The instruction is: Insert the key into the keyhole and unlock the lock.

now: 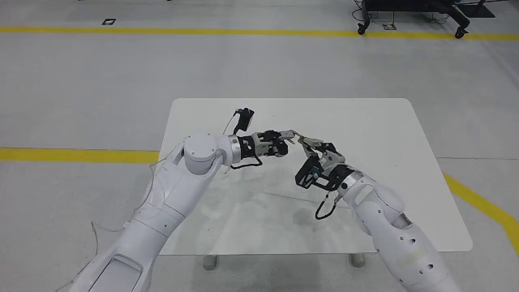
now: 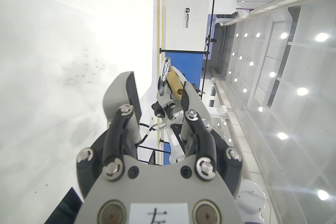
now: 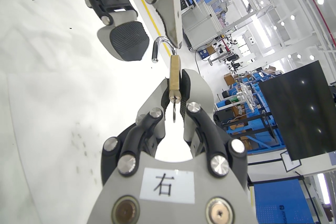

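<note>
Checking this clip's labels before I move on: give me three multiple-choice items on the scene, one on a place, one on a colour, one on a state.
1. Where is the padlock? A on the floor; B between the right gripper's fingers; C in a box.
2. Its body colour? A brass yellow; B black; C red.
3. Its shackle? A latched; B open; C missing.
B: both pads clamp its body. A: the body shows brass. B: one shackle end hangs free.

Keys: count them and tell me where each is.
1. The key sits in the keyhole of the brass padlock, which the right gripper clamps above the table. No sign of a hidden one.
</note>
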`<state>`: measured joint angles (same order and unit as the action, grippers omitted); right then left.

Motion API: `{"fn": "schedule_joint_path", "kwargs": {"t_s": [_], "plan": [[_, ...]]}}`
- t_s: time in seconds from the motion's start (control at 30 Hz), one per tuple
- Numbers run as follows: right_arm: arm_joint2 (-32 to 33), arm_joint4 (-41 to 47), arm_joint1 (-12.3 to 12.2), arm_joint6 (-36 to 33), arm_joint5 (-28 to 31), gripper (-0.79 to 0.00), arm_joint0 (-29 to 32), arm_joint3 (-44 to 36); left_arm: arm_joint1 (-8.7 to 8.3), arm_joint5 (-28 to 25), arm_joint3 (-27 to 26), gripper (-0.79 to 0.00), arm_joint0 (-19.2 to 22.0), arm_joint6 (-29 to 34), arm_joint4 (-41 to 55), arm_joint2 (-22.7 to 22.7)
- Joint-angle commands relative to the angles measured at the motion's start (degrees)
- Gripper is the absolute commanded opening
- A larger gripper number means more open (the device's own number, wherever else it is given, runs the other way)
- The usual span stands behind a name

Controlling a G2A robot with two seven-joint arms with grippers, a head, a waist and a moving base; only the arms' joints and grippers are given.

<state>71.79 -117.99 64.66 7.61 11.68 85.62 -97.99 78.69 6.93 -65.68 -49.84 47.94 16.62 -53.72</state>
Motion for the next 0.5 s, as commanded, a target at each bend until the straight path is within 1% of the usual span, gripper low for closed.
{"fn": "schedule_joint_path", "kwargs": {"t_s": [0.0, 0.03, 0.2, 0.33, 0.47], "plan": [[1.25, 0.58, -0.20, 0.49, 0.77, -0.785, 0.52, 0.29, 0.03, -0.01, 0.12, 0.000, 0.09, 0.10, 0.01, 0.07], [1.84, 1.08, -0.34, 1.18, 1.93, -0.785, 0.74, 0.56, 0.04, -0.06, 0.17, 0.000, 0.13, 0.13, 0.11, 0.04], [4.48, -0.80, -1.62, 6.68, 13.11, -0.785, 0.39, 4.17, -0.04, -0.53, 0.16, 0.000, 0.04, -0.42, 0.58, -0.65], [5.66, -2.20, -2.35, 9.65, 17.65, -0.785, 0.27, 7.64, -0.22, -0.71, -0.27, 0.000, -0.30, -0.66, 0.56, -1.28], [4.84, -4.09, -2.68, 9.85, 20.79, -0.785, -0.58, 9.69, -0.29, -0.62, -0.71, 0.000, -0.48, -1.15, 0.22, -1.45]]}}
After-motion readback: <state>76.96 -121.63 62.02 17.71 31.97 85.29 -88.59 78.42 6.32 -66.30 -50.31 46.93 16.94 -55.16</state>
